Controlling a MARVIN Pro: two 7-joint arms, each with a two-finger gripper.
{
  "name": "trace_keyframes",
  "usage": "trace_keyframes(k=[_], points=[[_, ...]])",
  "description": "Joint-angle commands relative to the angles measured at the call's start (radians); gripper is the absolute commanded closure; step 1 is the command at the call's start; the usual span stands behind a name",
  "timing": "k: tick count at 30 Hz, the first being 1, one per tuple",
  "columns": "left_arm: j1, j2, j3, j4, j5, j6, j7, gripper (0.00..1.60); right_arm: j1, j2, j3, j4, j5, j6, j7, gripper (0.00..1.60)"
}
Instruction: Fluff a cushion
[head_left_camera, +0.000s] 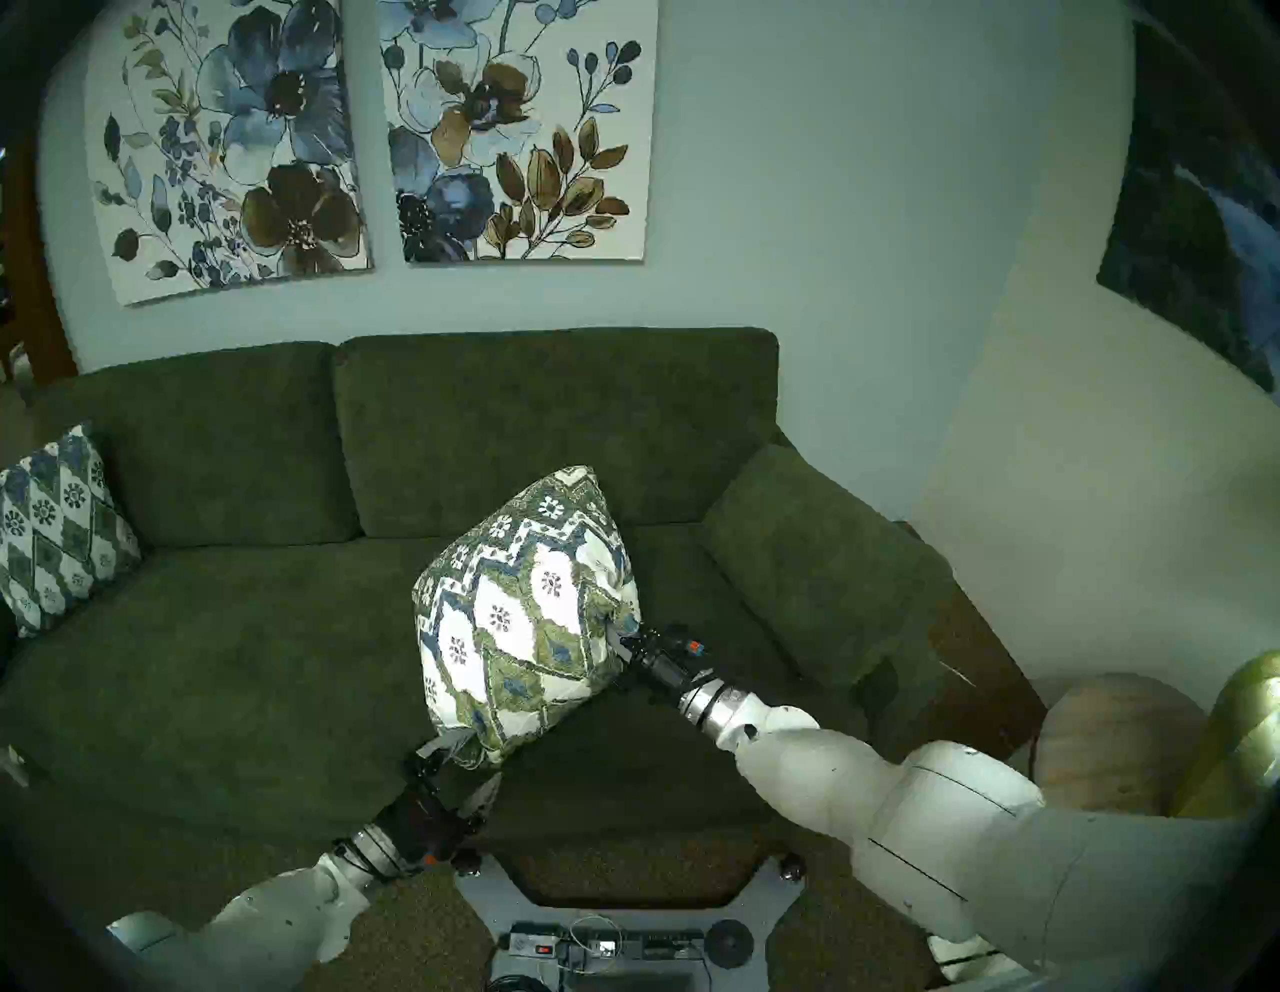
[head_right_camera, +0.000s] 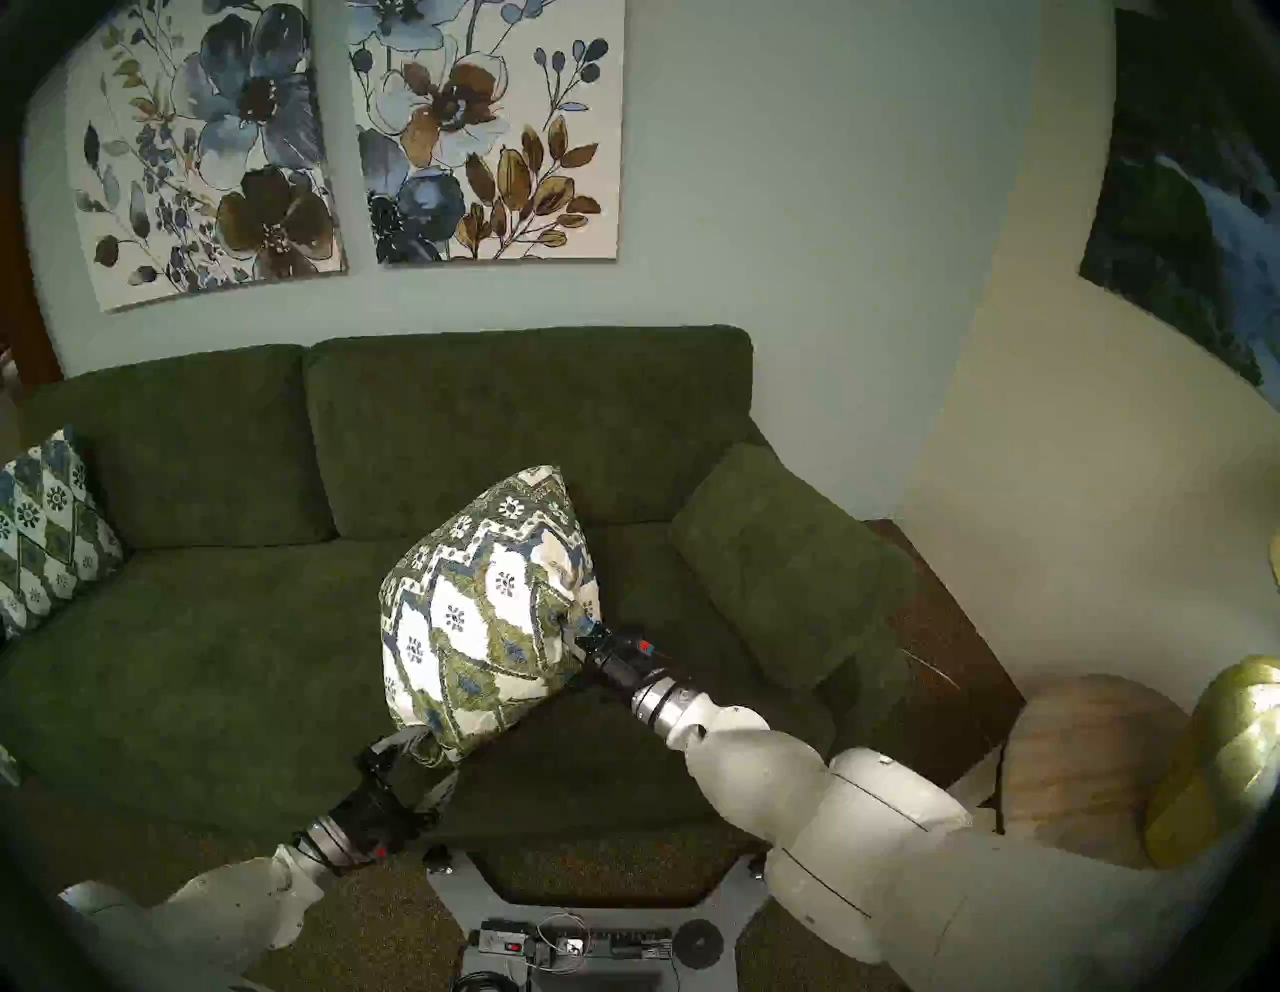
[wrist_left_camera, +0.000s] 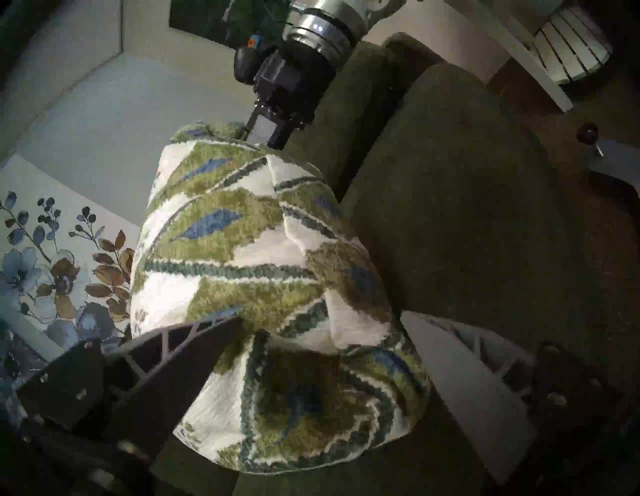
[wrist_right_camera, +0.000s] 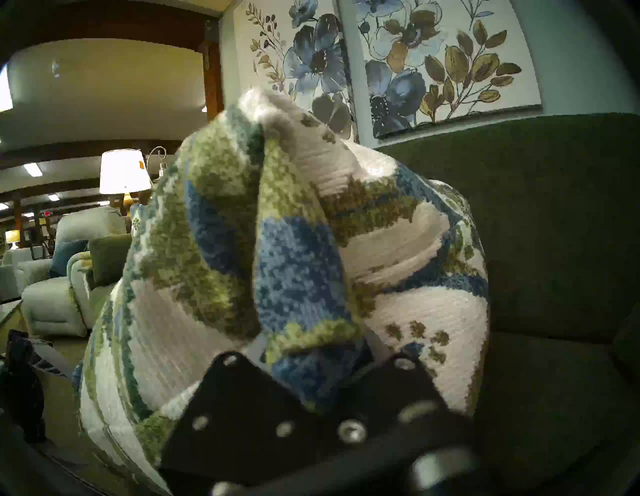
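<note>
With its jaws clenched on a bunched fold at the right-hand corner, the right tool (head_left_camera: 623, 641) holds the cushion (head_left_camera: 526, 609) up off the seat, tilted on a point. Left tool (head_left_camera: 463, 762) sits at the lower corner, jaws spread wide; in the left wrist view its fingers (wrist_left_camera: 194, 350) flank the corner, the fabric lying between them and against at least one, but nothing is pinched. So the weight hangs from the right grip alone. Cushion is over the middle of the green sofa (head_left_camera: 208, 658), clear of the back rest, well apart from the second patterned pillow (head_left_camera: 55, 526) at the sofa's left end. Progress, as judged: lifted and gathered, body looks plump but creased near the right grip. Left to do: shaking or patting it even, then setting it back against the sofa.
</note>
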Motion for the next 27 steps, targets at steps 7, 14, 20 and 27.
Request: trace_keyframes(k=[7, 14, 20, 27], points=[[0.07, 0.078, -0.082, -0.083, -0.034, 0.107, 0.015, 0.0, 0.022, -0.02, 0.019, -0.02, 0.025, 0.001, 0.049, 1.6], [0.043, 0.031, -0.095, -0.039, -0.074, 0.089, -0.059, 0.0, 0.029, -0.014, 0.032, -0.015, 0.044, 0.01, 0.08, 1.6], [0.029, -0.025, -0.08, -0.029, -0.087, 0.067, -0.117, 0.0, 0.04, -0.013, 0.044, -0.007, 0.059, 0.017, 0.085, 1.6], [-0.01, -0.069, -0.078, -0.005, -0.103, 0.053, -0.169, 0.0, 0.044, -0.02, 0.048, -0.002, 0.066, 0.031, 0.094, 1.6]])
